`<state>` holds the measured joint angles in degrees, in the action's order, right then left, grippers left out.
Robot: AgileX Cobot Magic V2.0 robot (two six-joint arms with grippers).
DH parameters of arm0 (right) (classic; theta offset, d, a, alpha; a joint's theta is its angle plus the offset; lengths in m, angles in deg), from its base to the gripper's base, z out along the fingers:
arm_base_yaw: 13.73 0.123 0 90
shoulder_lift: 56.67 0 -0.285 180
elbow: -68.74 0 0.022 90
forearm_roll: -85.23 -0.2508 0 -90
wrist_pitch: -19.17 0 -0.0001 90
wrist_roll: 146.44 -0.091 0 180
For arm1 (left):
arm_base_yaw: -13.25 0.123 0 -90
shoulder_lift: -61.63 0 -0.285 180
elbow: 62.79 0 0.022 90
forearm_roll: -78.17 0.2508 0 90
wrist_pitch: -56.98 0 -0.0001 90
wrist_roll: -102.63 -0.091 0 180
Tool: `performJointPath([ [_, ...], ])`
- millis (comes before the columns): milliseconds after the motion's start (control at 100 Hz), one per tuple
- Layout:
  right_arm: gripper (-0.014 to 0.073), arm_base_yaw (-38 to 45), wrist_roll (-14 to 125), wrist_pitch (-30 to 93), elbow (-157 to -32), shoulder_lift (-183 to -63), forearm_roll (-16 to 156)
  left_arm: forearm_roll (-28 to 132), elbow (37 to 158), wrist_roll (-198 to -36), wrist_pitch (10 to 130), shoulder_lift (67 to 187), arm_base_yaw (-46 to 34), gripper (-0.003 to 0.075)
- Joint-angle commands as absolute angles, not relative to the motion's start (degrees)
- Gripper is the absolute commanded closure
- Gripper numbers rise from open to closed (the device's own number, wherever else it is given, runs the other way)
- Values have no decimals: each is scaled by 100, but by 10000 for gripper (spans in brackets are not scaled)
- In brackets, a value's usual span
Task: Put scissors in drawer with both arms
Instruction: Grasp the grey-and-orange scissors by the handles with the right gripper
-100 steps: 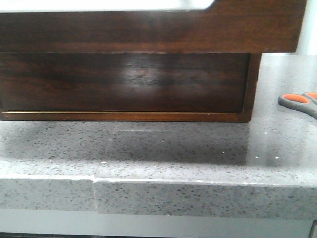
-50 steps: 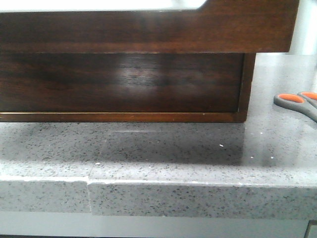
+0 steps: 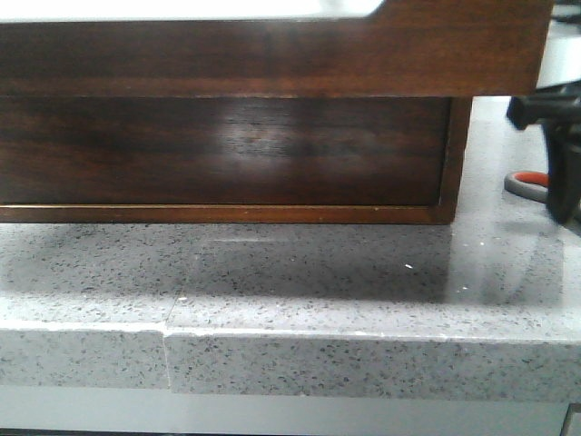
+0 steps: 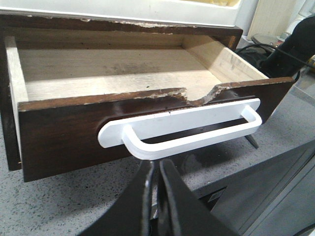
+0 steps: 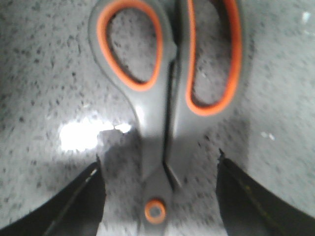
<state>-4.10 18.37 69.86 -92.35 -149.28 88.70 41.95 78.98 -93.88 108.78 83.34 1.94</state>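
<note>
Right gripper [image 5: 160, 196]: jaws spread wide, one black finger [image 5: 74, 204] on each side of the scissors [image 5: 165, 93], straddling the shanks near the orange pivot screw [image 5: 156, 210]; contact with the handles cannot be told. The scissors lie flat and closed on the grey speckled countertop [image 5: 44, 73], to the right of the cabinet in the front view, where only one orange-lined loop [image 3: 531, 182] shows beside the blurred gripper.

Left gripper [image 4: 156, 196]: fingers pressed together, holding nothing, just in front of the white bar handle [image 4: 184, 128] of the drawer [image 4: 64, 132]. The drawer is pulled out, its pale wood floor bare, its top edge chipped at the notch.

No brand, label or writing is legible in any view.
</note>
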Motion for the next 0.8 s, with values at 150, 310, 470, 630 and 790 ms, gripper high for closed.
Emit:
performJointPath([
  [150,169,-405,1650,6256,-9075,-14915,8993,3893,8085,-9395,10567,8416,174,740],
  [310,287,-405,1627,6272,-9043,-15018,8993,3893,8085,-9395,10567,8416,174,740],
  [470,654,-405,1627,6395,-9008,-15033,8993,3893,8085,-9395,10567,8416,174,740],
  [630,661,-405,1627,6409,-9008,-14988,9031,3893,8085,-9395,10567,8416,174,740],
  [790,661,-405,1627,6448,-9022,-14271,9050,3893,8085,-9418,10653,8416,174,740],
])
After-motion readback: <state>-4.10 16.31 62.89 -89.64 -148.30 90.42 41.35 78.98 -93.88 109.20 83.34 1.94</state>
